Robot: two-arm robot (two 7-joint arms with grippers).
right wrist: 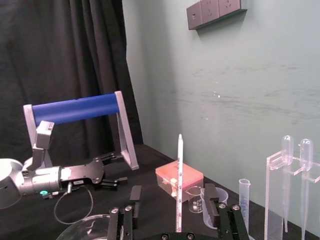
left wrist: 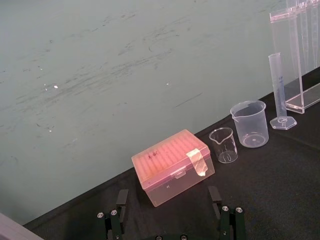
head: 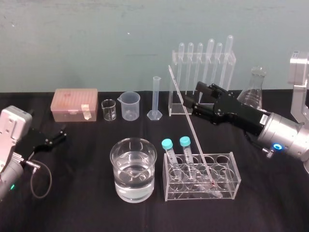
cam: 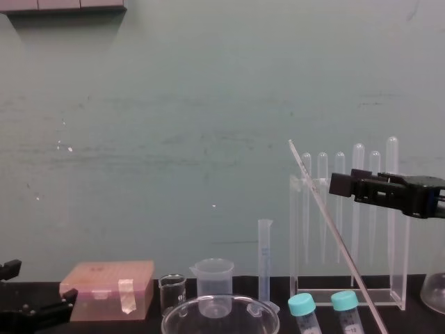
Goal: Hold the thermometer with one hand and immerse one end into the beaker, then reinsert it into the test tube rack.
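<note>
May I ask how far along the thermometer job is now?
Done: thermometer grasped, dipped, reinserted. The thermometer leans in the test tube rack, and the beaker stands at its left. In hand: nothing; the right gripper, fingers open, is backing off the thermometer. To do: only move the right gripper clear. The left gripper sits parked far left.

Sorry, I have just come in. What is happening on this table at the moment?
The right gripper, long and black on a silver wrist, has its open fingers just short of the long thin glass thermometer, not gripping it. The thermometer leans in the low clear test tube rack, which also holds two teal-capped tubes. The wide glass beaker of clear liquid stands at the rack's left. The small black left gripper is parked open at the table's left side.
</note>
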